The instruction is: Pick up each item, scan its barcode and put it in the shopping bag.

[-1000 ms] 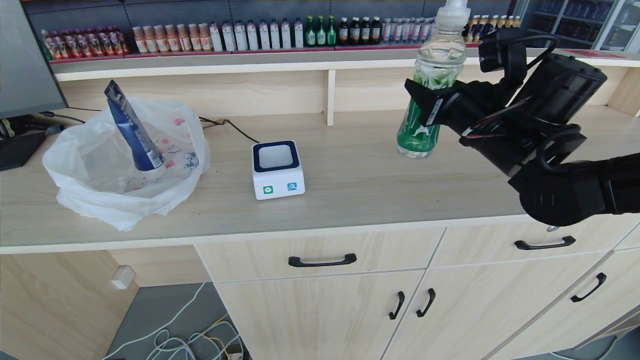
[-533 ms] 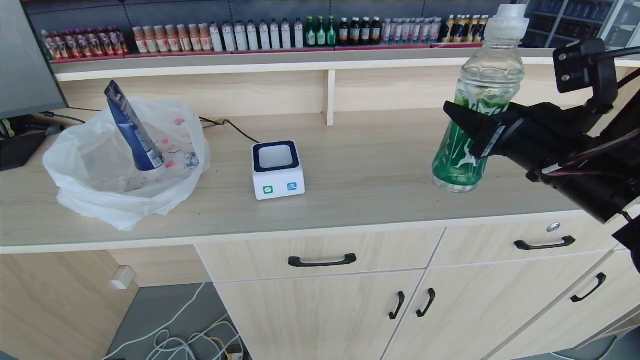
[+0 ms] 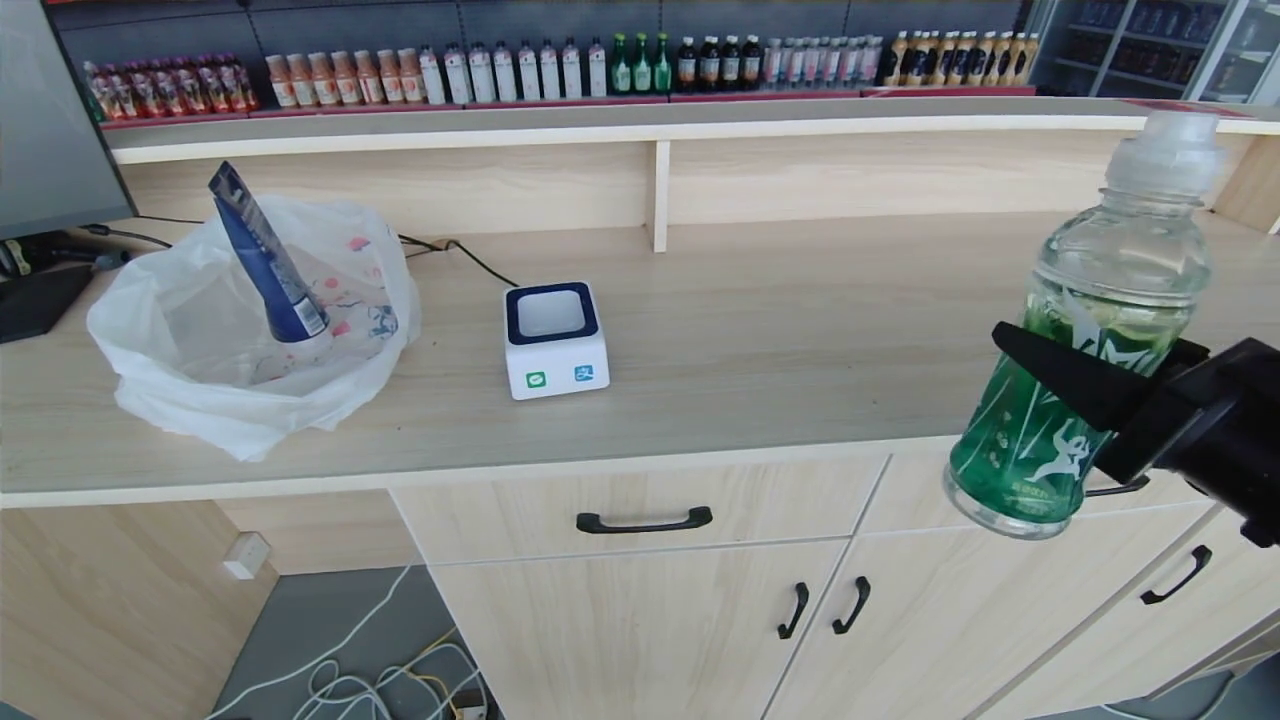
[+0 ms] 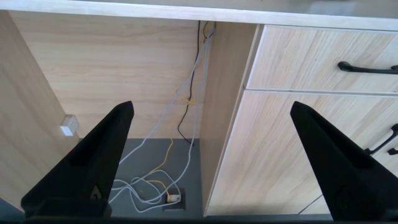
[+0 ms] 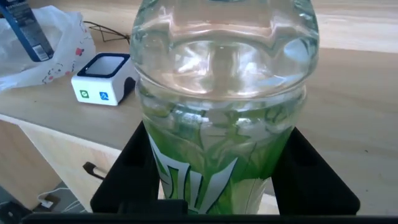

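While clamped upright in right gripper (image 3: pixel 1070 375), bottle (image 3: pixel 1110 270) hangs at counter's (image 3: pixel 760 330) front edge, right end: clear plastic, pale cap, green label with white figure. Scanner (image 3: pixel 556 338) well apart leftward; shopping bag (image 3: pixel 200 390) beyond, blue tube (image 3: pixel 265 260) inside. Left gripper (image 4: pixel 211 162) fingers spread.

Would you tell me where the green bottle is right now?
In the head view, the green bottle is at the far right, roughly upright in the right gripper, raised before the counter's front edge, right of the scanner.
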Motion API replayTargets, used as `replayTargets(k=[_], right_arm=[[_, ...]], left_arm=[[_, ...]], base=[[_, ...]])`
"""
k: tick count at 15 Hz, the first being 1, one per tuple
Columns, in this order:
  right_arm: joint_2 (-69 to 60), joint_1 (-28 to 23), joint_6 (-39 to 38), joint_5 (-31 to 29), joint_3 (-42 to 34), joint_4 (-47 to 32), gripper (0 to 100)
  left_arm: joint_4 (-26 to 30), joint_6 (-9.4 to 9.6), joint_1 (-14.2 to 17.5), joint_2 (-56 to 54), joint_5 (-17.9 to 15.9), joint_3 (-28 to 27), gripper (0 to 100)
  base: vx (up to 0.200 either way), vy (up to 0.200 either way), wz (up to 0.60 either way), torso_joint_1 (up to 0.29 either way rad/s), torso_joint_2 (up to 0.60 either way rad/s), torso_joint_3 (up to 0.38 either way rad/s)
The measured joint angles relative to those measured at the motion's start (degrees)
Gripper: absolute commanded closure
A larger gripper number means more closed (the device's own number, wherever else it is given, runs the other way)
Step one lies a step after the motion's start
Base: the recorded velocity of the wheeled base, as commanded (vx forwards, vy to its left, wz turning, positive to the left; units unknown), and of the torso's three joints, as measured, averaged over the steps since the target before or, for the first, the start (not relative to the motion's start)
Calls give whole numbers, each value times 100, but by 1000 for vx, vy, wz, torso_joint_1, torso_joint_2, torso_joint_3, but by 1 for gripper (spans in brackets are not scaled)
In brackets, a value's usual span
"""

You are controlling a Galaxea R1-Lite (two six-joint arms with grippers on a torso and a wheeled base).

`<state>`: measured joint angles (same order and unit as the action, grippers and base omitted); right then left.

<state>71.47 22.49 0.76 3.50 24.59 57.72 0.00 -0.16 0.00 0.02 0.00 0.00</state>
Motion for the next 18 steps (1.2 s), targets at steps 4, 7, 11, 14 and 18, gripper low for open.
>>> replayTargets(k=[4, 7, 11, 14, 18], right_arm=[[-557, 505, -111, 38, -601, -17, 100], [-764, 614, -154, 35, -681, -5, 100], [-880, 1058, 958, 30, -579, -2, 100], [-863, 1653, 2250, 38, -552, -5, 100], [-692, 1898, 3266, 167, -802, -5, 100]], left_arm=[[0, 0, -2, 0, 0, 0, 0], [0, 2, 0, 0, 0, 0, 0], [0, 0, 0, 0, 0, 0, 0], [0, 0, 0, 0, 0, 0, 0], [0, 0, 0, 0, 0, 0, 0]], base=[[0, 0, 0, 0, 0, 0], [0, 0, 0, 0, 0, 0], [0, 0, 0, 0, 0, 0], [0, 0, 0, 0, 0, 0], [0, 0, 0, 0, 0, 0]])
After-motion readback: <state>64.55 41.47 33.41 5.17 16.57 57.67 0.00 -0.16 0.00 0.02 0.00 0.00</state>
